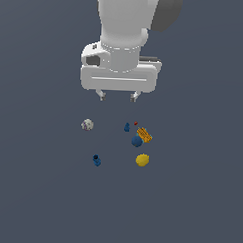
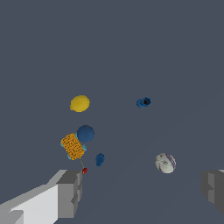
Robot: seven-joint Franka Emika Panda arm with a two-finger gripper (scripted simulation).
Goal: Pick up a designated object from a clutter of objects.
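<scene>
Simulated test scene: featureless grey-blue ground plane (image 1: 35, 200), flat-shaded white robot arm (image 1: 125, 23), no room fixtures.

The exterior view faces the arm head-on from high above and some way off, the gripper (image 1: 117, 96) hanging at twelve o'clock over the clutter. The wrist view looks down between the fingers (image 2: 70, 192), nearer. Both share the yellow ball (image 1: 142, 160) (image 2: 79, 103) and whitish-grey lump (image 1: 87, 124) (image 2: 165, 162).
</scene>
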